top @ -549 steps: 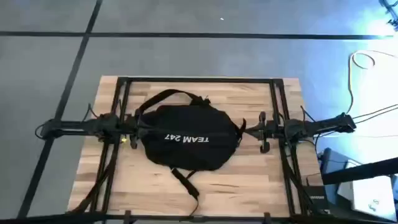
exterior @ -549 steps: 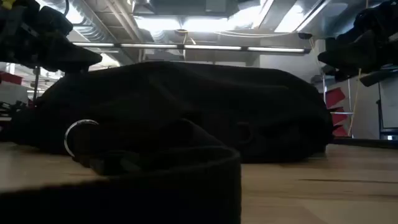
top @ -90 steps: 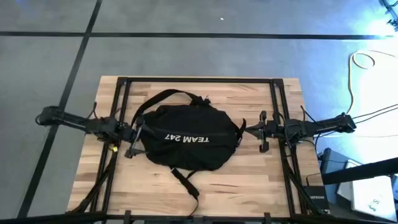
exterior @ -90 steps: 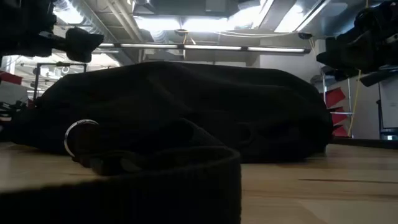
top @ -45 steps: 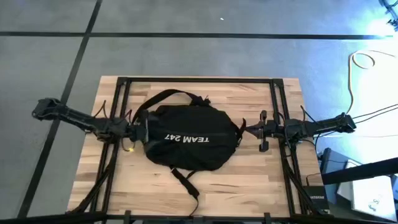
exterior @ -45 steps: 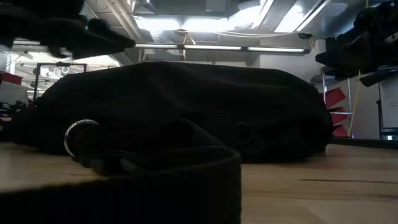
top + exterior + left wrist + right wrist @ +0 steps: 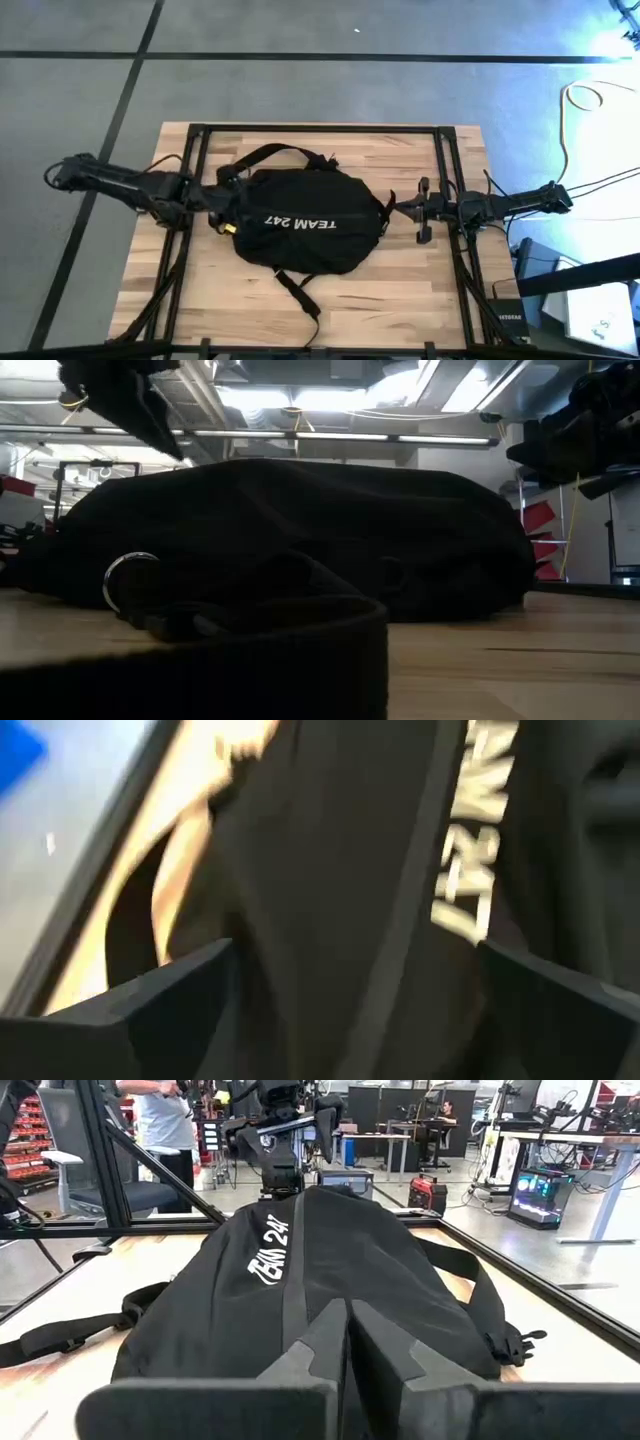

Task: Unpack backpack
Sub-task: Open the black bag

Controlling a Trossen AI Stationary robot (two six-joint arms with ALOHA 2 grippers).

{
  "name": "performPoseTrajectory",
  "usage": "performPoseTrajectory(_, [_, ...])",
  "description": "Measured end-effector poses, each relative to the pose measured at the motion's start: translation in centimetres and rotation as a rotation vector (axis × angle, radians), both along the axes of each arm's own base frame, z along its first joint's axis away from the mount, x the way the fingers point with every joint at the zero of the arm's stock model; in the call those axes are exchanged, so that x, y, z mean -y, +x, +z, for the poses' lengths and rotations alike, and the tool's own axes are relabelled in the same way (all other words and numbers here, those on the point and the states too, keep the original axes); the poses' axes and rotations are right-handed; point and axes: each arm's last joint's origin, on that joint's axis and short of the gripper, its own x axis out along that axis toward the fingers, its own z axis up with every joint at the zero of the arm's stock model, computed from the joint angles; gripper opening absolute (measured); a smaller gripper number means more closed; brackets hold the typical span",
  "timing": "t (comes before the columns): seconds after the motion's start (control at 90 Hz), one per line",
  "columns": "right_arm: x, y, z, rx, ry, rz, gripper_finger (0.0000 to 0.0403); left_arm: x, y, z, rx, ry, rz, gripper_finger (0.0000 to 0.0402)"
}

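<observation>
At mid-surface [image 7: 400, 300], black "TEAM 247" backpack [image 7: 305, 232] lying flat, straps trailing; left gripper [image 7: 228, 207] over its left edge, jaws spread wide; right gripper [image 7: 398, 208] just beside its right end, jaws pressed together, empty.
</observation>
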Motion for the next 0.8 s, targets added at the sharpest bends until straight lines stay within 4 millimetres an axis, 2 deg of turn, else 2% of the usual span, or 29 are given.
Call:
performPoseTrajectory(0.178, [0.0, 0.0, 0.0, -0.001, 0.000, 0.000, 0.0001, -0.2, -1.4, 0.1, -0.215, -0.100, 0.191, 0.0398])
performPoseTrajectory(0.367, [0.0, 0.0, 0.0, 0.000, 0.000, 0.000, 0.0001, -0.2, -2.8, -1.0, -0.489, -0.126, 0.215, 0.0398])
performPoseTrajectory(0.5, [0.0, 0.0, 0.0, -0.001, 0.000, 0.000, 0.0001, -0.4, -3.2, -1.4, -0.608, -0.054, 0.247, 0.0398])
performPoseTrajectory(0.622, [0.0, 0.0, 0.0, -0.001, 0.000, 0.000, 0.0001, -0.6, -3.0, -1.7, -0.664, 0.068, 0.258, 0.0398])
performPoseTrajectory(0.8, [0.0, 0.0, 0.0, -0.001, 0.000, 0.000, 0.0001, -0.6, -2.3, -3.1, -0.651, 0.115, 0.261, 0.0398])
